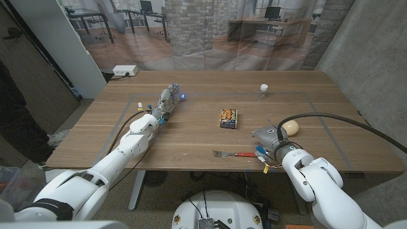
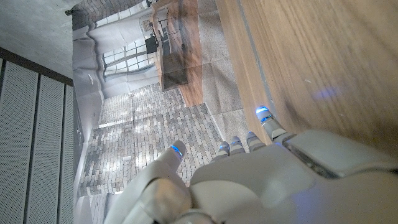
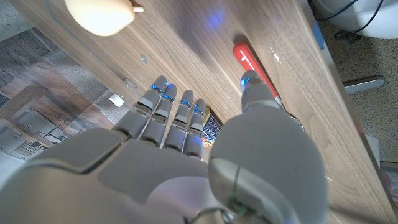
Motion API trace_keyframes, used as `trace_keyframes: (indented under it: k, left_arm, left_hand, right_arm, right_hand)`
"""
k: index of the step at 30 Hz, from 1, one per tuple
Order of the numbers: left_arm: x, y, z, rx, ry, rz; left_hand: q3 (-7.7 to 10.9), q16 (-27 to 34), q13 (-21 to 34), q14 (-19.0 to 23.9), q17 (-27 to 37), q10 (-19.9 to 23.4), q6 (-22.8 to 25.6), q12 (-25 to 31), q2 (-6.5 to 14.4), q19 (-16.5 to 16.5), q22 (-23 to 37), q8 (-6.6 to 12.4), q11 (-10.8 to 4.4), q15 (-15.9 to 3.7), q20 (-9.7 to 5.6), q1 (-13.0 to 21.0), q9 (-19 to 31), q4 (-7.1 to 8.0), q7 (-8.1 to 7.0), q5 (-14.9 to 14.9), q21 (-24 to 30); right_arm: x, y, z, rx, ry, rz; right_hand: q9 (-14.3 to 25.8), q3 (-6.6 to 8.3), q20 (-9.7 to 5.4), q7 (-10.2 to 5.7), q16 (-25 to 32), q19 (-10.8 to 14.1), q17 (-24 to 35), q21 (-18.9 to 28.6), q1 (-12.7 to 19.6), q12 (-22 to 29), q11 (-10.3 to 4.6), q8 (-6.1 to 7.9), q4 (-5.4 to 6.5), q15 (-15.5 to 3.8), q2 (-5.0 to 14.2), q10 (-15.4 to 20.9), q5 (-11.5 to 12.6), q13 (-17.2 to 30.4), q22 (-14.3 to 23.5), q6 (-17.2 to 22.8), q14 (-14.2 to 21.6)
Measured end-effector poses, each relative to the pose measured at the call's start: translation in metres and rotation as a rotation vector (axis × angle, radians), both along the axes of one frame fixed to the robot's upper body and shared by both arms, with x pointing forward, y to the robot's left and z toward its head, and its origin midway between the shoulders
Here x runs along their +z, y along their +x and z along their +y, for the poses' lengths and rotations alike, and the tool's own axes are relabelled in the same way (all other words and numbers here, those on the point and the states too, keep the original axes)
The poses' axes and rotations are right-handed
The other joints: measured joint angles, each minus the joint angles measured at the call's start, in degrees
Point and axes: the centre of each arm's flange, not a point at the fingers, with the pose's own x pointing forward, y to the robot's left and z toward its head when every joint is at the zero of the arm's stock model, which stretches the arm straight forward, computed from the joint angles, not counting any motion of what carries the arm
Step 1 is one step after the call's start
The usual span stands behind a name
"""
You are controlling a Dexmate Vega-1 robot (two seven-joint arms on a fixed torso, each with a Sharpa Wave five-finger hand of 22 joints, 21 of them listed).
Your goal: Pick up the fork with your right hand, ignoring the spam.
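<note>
The fork (image 1: 234, 154) lies on the desk (image 1: 191, 137) near its front edge, red handle just beside the right hand (image 1: 270, 141), whose fingers seem apart and hold nothing, with the spam (image 1: 229, 117) beyond, an egg-like object (image 3: 102, 15) close by, and the left hand (image 1: 166, 102) open, well apart.

My arms are smooth white shells, rounded and glossy, with black bands at the joints. A thick black cable loops out from behind my right forearm, and a thinner dark one runs along my left forearm. Small blue and yellow tags hang at my right wrist. My right hand (image 3: 186, 155) is pale grey, its fingers (image 3: 163, 99) tipped with glowing blue lights. My left hand (image 2: 261, 180) is the same grey-white, with blue lights at its fingertips (image 2: 263, 113).
</note>
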Motion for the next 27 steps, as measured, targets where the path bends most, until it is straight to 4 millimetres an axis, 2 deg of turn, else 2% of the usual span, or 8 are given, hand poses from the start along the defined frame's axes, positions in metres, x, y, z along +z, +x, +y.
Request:
trace_keyframes:
  k: [5, 9, 14, 17, 23, 27]
  left_arm:
    - [0.002, 0.001, 0.000, -0.002, 0.005, -0.006]
    - [0.005, 0.001, 0.000, -0.004, 0.008, -0.012]
    - [0.008, 0.000, -0.001, -0.008, 0.011, -0.021]
    - [0.009, 0.000, -0.002, -0.011, 0.012, -0.025]
    - [0.014, -0.002, -0.002, -0.015, 0.014, -0.038]
    - [0.017, -0.003, -0.002, -0.016, 0.015, -0.044]
  left_hand:
    - [-0.10, 0.0, 0.0, 0.0, -0.1, 0.0, 0.0, 0.0, 0.0, 0.0, 0.0, 0.00, 0.00, 0.00, 0.00, 0.0, 0.0, -0.10, 0.00, 0.0, -0.2]
    - [-0.24, 0.0, 0.0, 0.0, -0.1, 0.0, 0.0, 0.0, 0.0, 0.0, 0.0, 0.00, 0.00, 0.00, 0.00, 0.0, 0.0, -0.24, 0.00, 0.0, -0.2]
    - [-0.23, 0.0, 0.0, 0.0, -0.1, 0.0, 0.0, 0.0, 0.0, 0.0, 0.0, 0.00, 0.00, 0.00, 0.00, 0.0, 0.0, -0.24, 0.00, 0.0, -0.2]
    - [-0.23, 0.0, 0.0, 0.0, -0.1, 0.0, 0.0, 0.0, 0.0, 0.0, 0.0, 0.00, 0.00, 0.00, 0.00, 0.0, 0.0, -0.23, 0.00, 0.0, -0.2]
    - [-0.23, 0.0, 0.0, 0.0, -0.1, 0.0, 0.0, 0.0, 0.0, 0.0, 0.0, 0.00, 0.00, 0.00, 0.00, 0.0, 0.0, -0.24, 0.00, 0.0, -0.2]
    - [-0.23, 0.0, 0.0, 0.0, -0.1, 0.0, 0.0, 0.0, 0.0, 0.0, 0.0, 0.00, 0.00, 0.00, 0.00, 0.0, 0.0, -0.23, 0.00, 0.0, -0.2]
  right_arm:
    - [-0.004, 0.000, 0.001, -0.002, 0.012, -0.004]
    - [-0.006, -0.001, 0.001, -0.003, 0.021, -0.012]
    - [-0.011, -0.001, 0.002, 0.000, 0.030, -0.021]
    - [-0.012, -0.002, 0.002, 0.002, 0.033, -0.030]
    - [-0.016, -0.003, 0.004, 0.004, 0.040, -0.043]
    - [-0.020, -0.003, 0.006, 0.008, 0.044, -0.053]
  right_hand:
    - [0.3, -1.20, 0.21, -0.09, 1.1, 0.2, 1.7, 0.3, 0.5, 1.6, -0.50, 0.45, 0.14, 0.11, 0.26, 1.4, 0.4, 0.9, 0.3, 1.1, 1.0]
    - [0.7, -2.37, 0.04, -0.10, 2.5, 0.9, 3.4, 0.3, 1.0, 3.4, -0.96, 1.40, 0.31, 0.03, 0.37, 3.1, 0.4, 1.9, 0.3, 2.8, 2.5]
    - [1.1, -3.59, 0.21, -0.54, 3.4, 1.0, 5.3, 0.8, 1.8, 4.7, -1.46, 1.88, 0.34, 0.09, 0.81, 3.6, 0.4, 3.0, 0.5, 3.3, 3.2]
    - [1.3, -4.08, 0.21, -0.84, 4.0, 1.0, 6.2, 0.8, 2.2, 5.4, -1.46, 2.03, 0.29, 0.00, 0.42, 3.6, 0.4, 3.5, 0.5, 3.6, 3.3]
    - [1.7, -5.26, -0.20, -1.06, 5.0, 1.4, 8.3, 0.8, 3.0, 6.7, -1.46, 2.31, 0.52, 0.00, 0.78, 3.6, 0.4, 4.6, 0.5, 3.9, 3.3]
    - [1.9, -5.90, -0.28, -1.41, 6.0, 1.5, 9.4, 1.0, 3.5, 7.6, -2.08, 2.74, 0.35, 0.00, 0.87, 4.2, 0.4, 5.2, 0.5, 4.7, 4.1]
